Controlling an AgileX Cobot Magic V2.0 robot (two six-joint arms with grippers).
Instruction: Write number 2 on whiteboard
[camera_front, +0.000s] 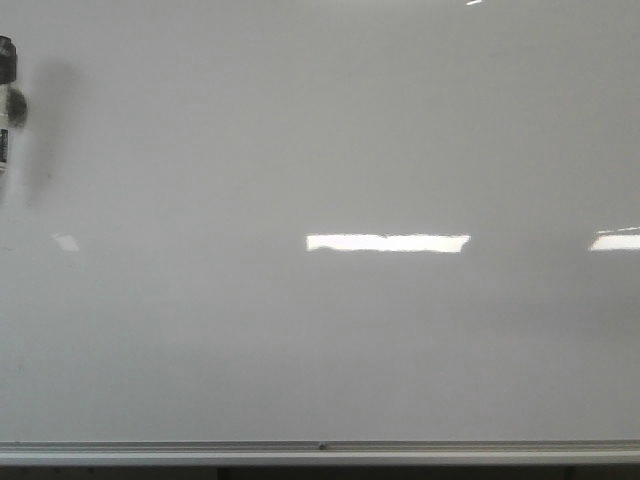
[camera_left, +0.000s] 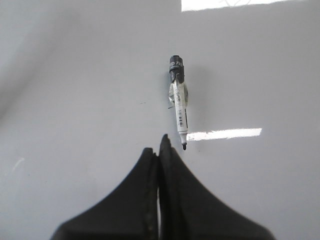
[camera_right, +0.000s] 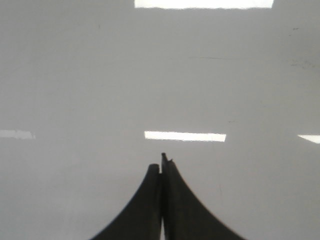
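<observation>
Black fingers of my left gripper (camera_left: 161, 146) fill the near edge of the wrist view, pressed together with nothing between them. Just beyond the tips lies the marker (camera_left: 178, 100), its long axis running almost straight away from me, uncapped nib nearest my fingers and the dark butt end farthest. It sits a touch to one side of my closing line, so I judge I need to part the fingers and shift across before grasping. My right gripper (camera_right: 162, 159) is clenched too and empty, facing bare whiteboard (camera_front: 320, 150), so the left arm is plainly nearer. In the front view the marker (camera_front: 8, 100) only peeks in at the edge, blurred. No number 2 appears anywhere yet; the board looks unmarked, though glare may hide faint strokes.
</observation>
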